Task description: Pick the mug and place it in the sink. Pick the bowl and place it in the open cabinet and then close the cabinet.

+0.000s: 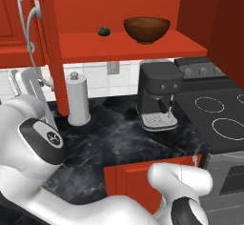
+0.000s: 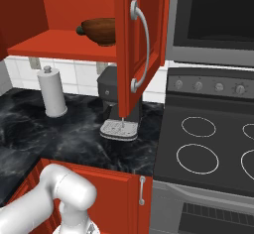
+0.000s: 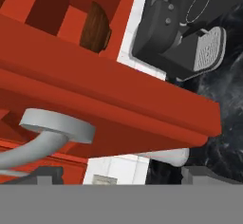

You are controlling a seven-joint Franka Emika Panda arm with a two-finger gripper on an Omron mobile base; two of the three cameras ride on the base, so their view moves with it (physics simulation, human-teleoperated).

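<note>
On the red inner shelf of the upper cabinet [image 1: 143, 52], left base view: one bowl [image 1: 146, 29], wide, round, dark brown wood with visible grain, upright, toward the shelf's right end. Just to its left, apart from it, one small dark green round object [image 1: 104, 31]. Cabinet doors stand open; long curved silver handle [image 1: 26, 33] on the left door. Below, on the black marbled counter [image 1: 114, 138]: one white paper towel roll [image 1: 78, 100] on an upright holder with a knob top; one dark grey coffee machine [image 1: 159, 93], boxy, with a ribbed silver drip tray. To the right, a black glass stove [image 1: 221, 119] with white ring burners.

Right base view: bowl [image 2: 100, 30] on the same shelf, partly hidden behind the open red cabinet door [image 2: 141, 39], which carries a curved silver handle [image 2: 141, 49]. Paper towel roll [image 2: 51, 96] against white tiled wall; coffee machine [image 2: 111, 99] partly behind the door; stove [image 2: 208, 144] with knobs along its back panel. Red lower cabinet [image 2: 124, 198] with a short silver pull.

Hand view, strongly rolled: bowl [image 3: 95, 26] seen edge-on past a red door edge [image 3: 109, 109]; silver handle base [image 3: 57, 126] close to the lens; coffee machine [image 3: 175, 33] beyond. Gripper [image 3: 116, 174]: two dark finger tips at the bottom, spread wide apart, holding nothing.
</note>
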